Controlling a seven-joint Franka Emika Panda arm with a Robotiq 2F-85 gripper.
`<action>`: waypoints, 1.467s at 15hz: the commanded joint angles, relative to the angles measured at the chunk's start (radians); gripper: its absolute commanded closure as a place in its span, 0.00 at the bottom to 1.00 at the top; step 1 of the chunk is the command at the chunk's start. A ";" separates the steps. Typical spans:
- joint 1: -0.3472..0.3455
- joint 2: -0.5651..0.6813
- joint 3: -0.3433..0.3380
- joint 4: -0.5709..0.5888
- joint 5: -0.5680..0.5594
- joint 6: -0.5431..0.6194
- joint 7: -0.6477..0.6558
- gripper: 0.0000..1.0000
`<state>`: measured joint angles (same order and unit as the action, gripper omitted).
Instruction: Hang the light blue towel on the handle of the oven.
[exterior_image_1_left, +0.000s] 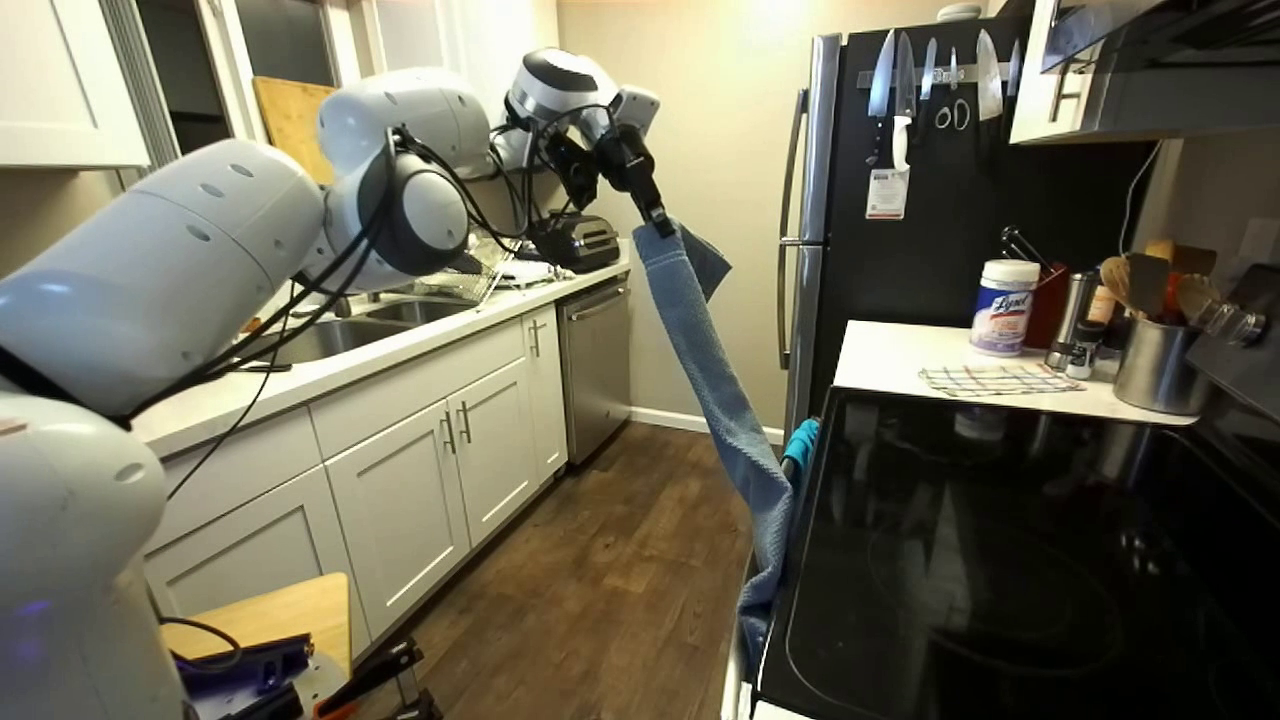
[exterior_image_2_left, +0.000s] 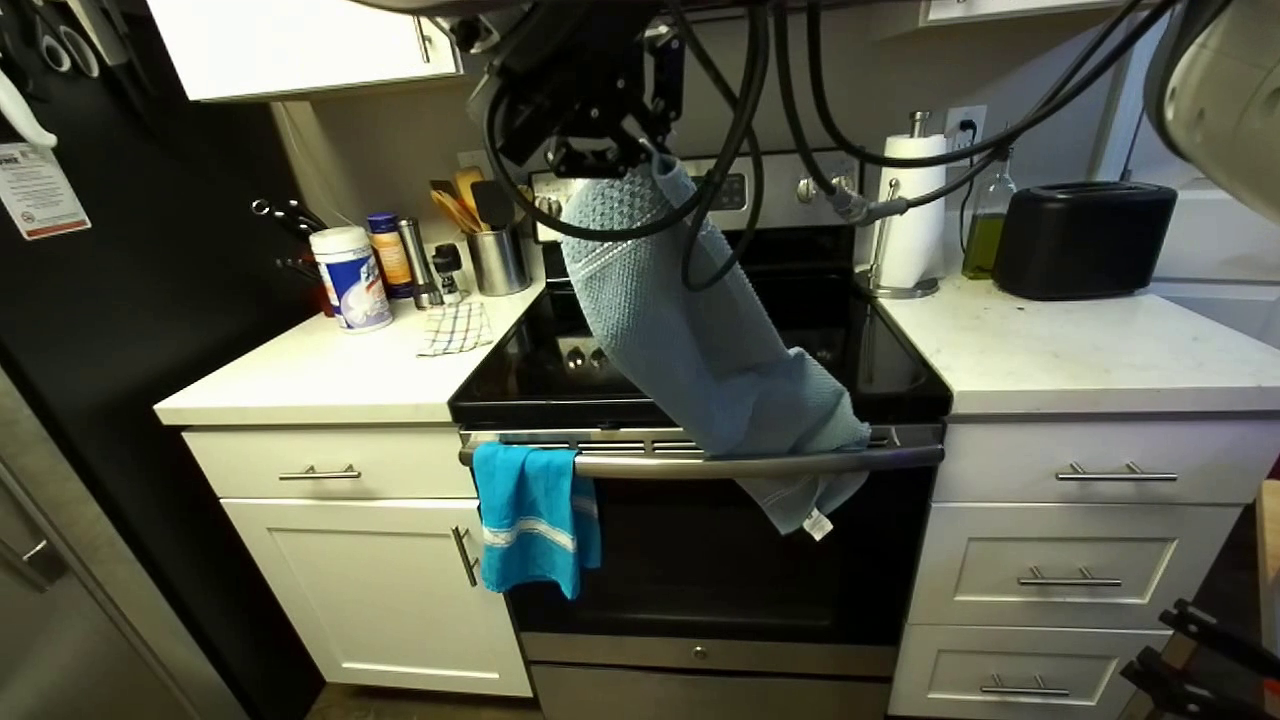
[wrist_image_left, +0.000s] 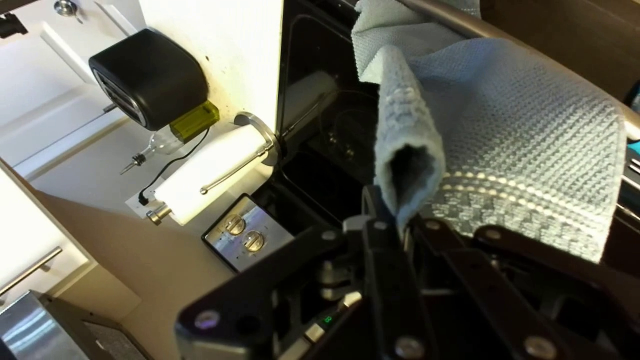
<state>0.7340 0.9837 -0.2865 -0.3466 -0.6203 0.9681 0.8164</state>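
Note:
The light blue towel (exterior_image_1_left: 715, 385) hangs stretched down from my gripper (exterior_image_1_left: 660, 222). In an exterior view the gripper (exterior_image_2_left: 625, 155) is above the stove, shut on the towel's (exterior_image_2_left: 680, 320) top end. The towel slants down to the oven handle (exterior_image_2_left: 640, 467). The bar crosses in front of it, and its lower end with a white tag shows below the bar. In the wrist view the fingertips (wrist_image_left: 400, 227) pinch a folded edge of the towel (wrist_image_left: 520, 110), and the handle (wrist_image_left: 462, 22) runs along its far side. The oven door behind the towel is partly hidden.
A bright blue towel (exterior_image_2_left: 535, 520) hangs on the handle's left part. The black cooktop (exterior_image_1_left: 960, 560) lies beside the towel. A paper towel roll (exterior_image_2_left: 912, 210) and a toaster (exterior_image_2_left: 1085, 240) stand on the counter. A Lysol tub (exterior_image_1_left: 1003, 307) and utensil pot (exterior_image_1_left: 1160, 365) stand on another counter.

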 joint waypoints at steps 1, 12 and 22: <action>0.007 -0.043 -0.011 0.000 0.014 -0.021 0.055 0.99; -0.030 -0.183 0.021 0.001 0.114 -0.038 0.353 0.99; -0.112 -0.269 0.072 0.001 0.225 -0.026 0.391 0.99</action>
<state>0.6603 0.7441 -0.2506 -0.3455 -0.4519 0.9474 1.1645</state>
